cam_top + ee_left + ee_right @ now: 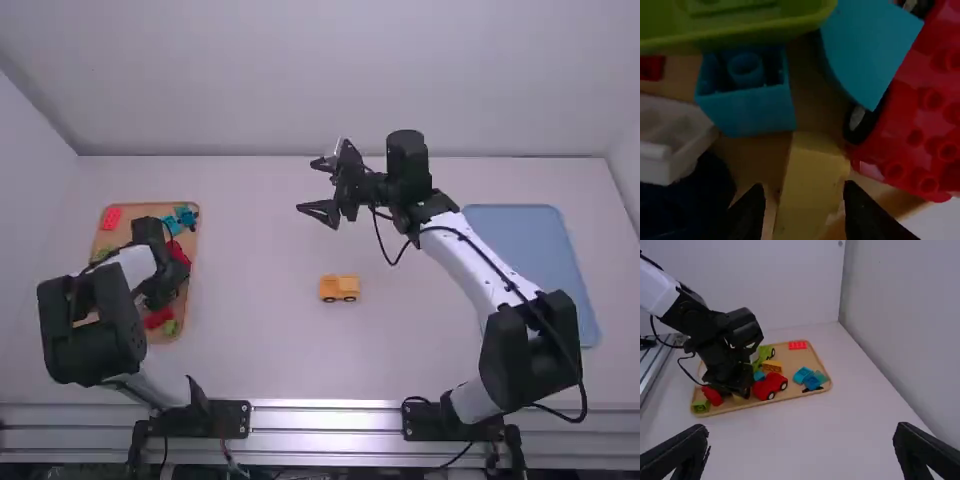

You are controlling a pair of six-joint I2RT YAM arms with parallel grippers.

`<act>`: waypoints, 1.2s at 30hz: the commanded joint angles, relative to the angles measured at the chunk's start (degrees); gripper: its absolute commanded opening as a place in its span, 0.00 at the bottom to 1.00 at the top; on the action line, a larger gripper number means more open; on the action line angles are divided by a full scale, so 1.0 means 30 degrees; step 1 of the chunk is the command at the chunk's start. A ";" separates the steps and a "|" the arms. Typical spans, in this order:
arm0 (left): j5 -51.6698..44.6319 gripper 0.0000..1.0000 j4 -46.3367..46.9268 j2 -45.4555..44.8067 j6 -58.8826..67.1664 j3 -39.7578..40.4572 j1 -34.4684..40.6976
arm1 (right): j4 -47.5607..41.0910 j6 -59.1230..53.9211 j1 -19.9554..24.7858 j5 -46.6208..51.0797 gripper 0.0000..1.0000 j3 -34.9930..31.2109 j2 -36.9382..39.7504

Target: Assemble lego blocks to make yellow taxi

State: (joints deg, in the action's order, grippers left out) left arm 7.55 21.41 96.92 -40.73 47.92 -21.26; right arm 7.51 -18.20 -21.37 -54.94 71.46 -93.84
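Left gripper (804, 189) is closest: fingers apart, straddling a yellow brick (812, 167) on the wooden tray (186, 300). Gap visible on one side of the brick, so not clamped; can't tell about contact on the other. Turquoise block (747, 110) just past the fingertips, red toy car (920, 130) right beside the brick, green piece (760, 30) a bit beyond the turquoise one, white part (670, 140) off to the side. Right gripper (308, 187): fingers wide apart, empty, over the middle of the table (250, 350). Yellow wheeled base (340, 288) sits on the table on the arm-base side of the right gripper, well apart from the left one. Blue tray (540, 250) is to the right of the right gripper, beside its arm. Progress: early to mid, I'd say. Base is out on the table, yellow brick not joined to it. Another yellow-orange brick (772, 365) is also in the tray near the left gripper; likely a taxi part, not certain. Left to do: close on the brick, lift, carry over, press onto base, then any remaining parts. Watch for the red car snagging a finger, tight clearance there.
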 commanded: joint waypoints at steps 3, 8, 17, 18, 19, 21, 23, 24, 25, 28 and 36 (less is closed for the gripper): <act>-0.0022 0.41 -0.0780 0.0219 0.0597 -0.0787 -0.0168 | 0.0058 0.0138 0.0022 -0.0095 0.99 0.0699 0.0066; 0.0313 0.39 -0.1107 0.0233 0.1078 -0.0852 -0.0168 | 0.0066 0.0138 0.0015 -0.0080 0.99 0.0699 0.0066; 0.0291 0.27 -0.1275 0.0233 0.1581 -0.0874 -0.0036 | 0.0058 0.0146 0.0015 -0.0095 0.99 0.0699 0.0066; 0.0291 0.27 -0.1224 0.0233 0.1596 -0.0874 -0.0036 | 0.0058 0.0146 -0.0022 -0.0102 0.99 0.0699 0.0066; 0.0291 0.27 -0.1137 0.0233 0.1581 -0.0874 -0.0044 | 0.0058 0.0146 -0.0066 -0.0109 0.99 0.0699 0.0066; 0.0313 0.27 -0.0984 0.0233 0.1603 -0.0874 -0.0044 | 0.0073 0.0138 -0.0007 -0.0095 0.99 0.0699 0.0066; 0.0415 0.26 -0.1064 0.0233 0.1617 -0.0874 -0.0051 | 0.0073 0.0131 -0.0036 -0.0182 0.99 0.0699 0.0066; 0.0401 0.26 -0.1362 0.0226 0.2127 -0.0874 -0.0058 | 0.0204 0.0146 -0.0066 -0.0262 0.99 0.0699 0.0066; 0.0284 0.27 -0.1545 0.0197 0.2543 -0.0860 -0.0058 | 0.0299 0.0146 -0.0044 -0.0335 0.99 0.0692 0.0066; 0.0364 0.27 -0.1362 -0.0546 0.3344 -0.0627 -0.0058 | 0.0597 0.0131 -0.0022 -0.1865 0.98 0.0692 0.0066; -0.0335 0.16 -0.0007 -0.6135 0.5566 -0.0517 0.0182 | 0.0954 0.0729 -0.0044 -0.0641 0.99 0.0692 0.0058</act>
State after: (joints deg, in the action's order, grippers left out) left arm 7.46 20.93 84.36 -27.62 45.74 -21.12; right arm 10.17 -17.91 -21.39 -59.22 71.50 -93.84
